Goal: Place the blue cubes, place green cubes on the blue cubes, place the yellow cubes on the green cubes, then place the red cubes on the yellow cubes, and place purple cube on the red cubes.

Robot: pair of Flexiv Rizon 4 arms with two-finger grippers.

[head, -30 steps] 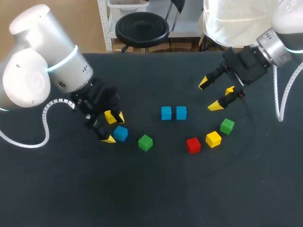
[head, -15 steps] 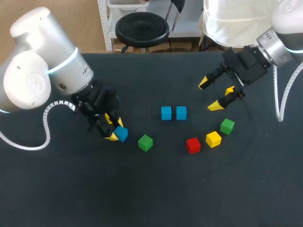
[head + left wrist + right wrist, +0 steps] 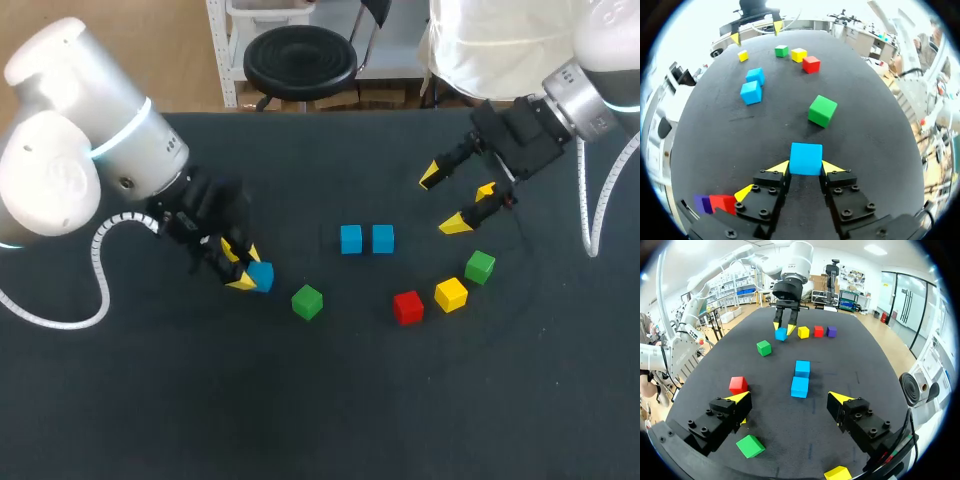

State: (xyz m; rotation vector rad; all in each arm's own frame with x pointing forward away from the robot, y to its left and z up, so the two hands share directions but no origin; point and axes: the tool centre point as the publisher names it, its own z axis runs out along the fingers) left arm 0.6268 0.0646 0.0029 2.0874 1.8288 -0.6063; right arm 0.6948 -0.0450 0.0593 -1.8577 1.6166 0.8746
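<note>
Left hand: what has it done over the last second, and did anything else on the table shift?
The left hand moved forward onto the blue cube and closed its fingers on it from two sides; the cube shifted slightly with it. The right hand stayed open above the table, and the other cubes kept their places.

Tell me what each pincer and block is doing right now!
left pincer, shut on held blue cube
right pincer, open and empty
two blue cubes, side by side, unstacked
left green cube, loose, unstacked
right green cube, loose, unstacked
yellow cube, loose, unstacked
red cube, loose, unstacked
row of three more cubes, loose, unstacked
</note>
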